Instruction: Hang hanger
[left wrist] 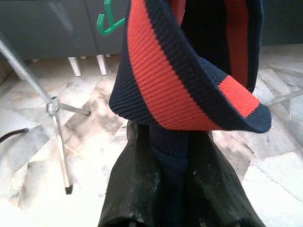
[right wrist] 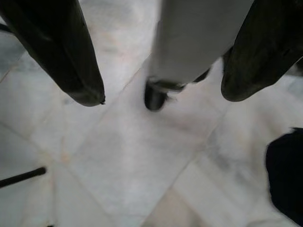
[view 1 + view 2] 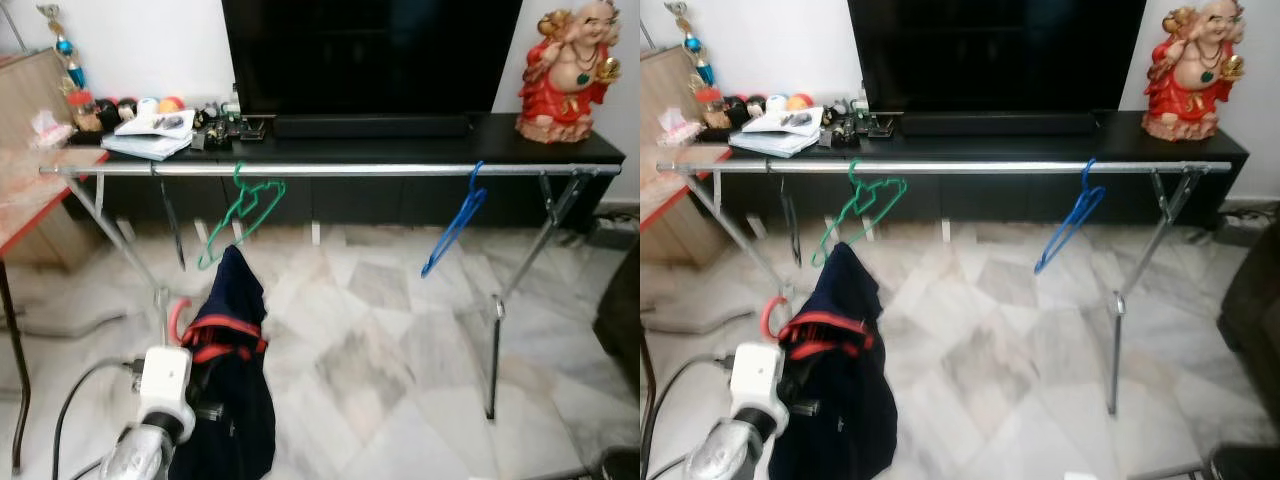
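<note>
A silver clothes rail runs across in front of me on two folding stands. A green hanger hangs left of its middle and a blue hanger towards the right. Below the green one, a navy garment with red stripes hangs from my left gripper, which is shut on its dark fabric under the striped collar. A red hanger hook curls out beside the garment's shoulder. My right gripper is open and points down at the marble floor.
A black TV console with a large TV stands behind the rail, with a red statue on its right end and books on its left. A red-edged table is at the left. A cable runs from my left arm.
</note>
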`<state>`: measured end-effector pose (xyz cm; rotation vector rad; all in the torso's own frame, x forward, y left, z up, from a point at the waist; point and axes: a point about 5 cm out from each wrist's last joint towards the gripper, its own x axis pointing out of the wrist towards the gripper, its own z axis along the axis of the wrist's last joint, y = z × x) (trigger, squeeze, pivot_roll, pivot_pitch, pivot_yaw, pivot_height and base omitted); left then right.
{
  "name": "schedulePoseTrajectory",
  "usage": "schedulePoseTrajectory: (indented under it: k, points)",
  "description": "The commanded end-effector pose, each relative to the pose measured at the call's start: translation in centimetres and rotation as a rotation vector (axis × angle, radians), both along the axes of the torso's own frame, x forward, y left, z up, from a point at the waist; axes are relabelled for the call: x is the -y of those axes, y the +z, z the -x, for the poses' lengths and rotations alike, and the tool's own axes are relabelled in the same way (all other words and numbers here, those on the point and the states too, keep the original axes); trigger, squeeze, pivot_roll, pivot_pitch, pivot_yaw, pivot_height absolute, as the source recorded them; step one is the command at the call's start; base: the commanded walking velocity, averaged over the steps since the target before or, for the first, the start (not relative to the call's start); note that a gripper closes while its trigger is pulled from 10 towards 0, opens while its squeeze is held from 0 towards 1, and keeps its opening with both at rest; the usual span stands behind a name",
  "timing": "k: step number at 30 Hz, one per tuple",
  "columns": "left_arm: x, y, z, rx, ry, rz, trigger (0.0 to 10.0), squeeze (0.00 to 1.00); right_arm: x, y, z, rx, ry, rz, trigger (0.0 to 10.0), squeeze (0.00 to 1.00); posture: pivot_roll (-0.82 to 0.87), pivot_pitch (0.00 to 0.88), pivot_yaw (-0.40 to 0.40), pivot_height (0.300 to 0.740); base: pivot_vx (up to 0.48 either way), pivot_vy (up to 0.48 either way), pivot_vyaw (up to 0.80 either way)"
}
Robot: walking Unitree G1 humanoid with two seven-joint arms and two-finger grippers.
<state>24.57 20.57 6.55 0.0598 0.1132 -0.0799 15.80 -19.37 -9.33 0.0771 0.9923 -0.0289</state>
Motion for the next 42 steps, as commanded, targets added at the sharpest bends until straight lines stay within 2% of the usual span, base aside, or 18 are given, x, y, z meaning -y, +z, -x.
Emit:
schedulePoseTrajectory:
  k: [1, 20, 42]
  points:
    - [-0.08, 0.69, -0.21, 0.038, 0.007, -0.001, 10.0, 0.00, 0.18, 0.05, -0.08, 0.001, -0.005, 0.003, 10.0, 0.00, 0.08, 0.055, 0.039, 0.740, -0.281, 0.000, 0.00]
    - [-0.21, 0.46, -0.13, 0.016, 0.017, 0.005, 10.0, 0.00, 0.13, 0.03, -0.03, -0.001, -0.003, 0.002, 10.0, 0.00, 0.08, 0.058, 0.039, 0.740, -0.029, 0.000, 0.00]
    - [-0.18, 0.44, -0.26, 0.009, 0.013, 0.008, 10.0, 0.00, 0.10, 0.01, -0.01, -0.001, -0.002, 0.001, 10.0, 0.00, 0.08, 0.054, 0.041, 0.740, 0.000, 0.379, 0.00]
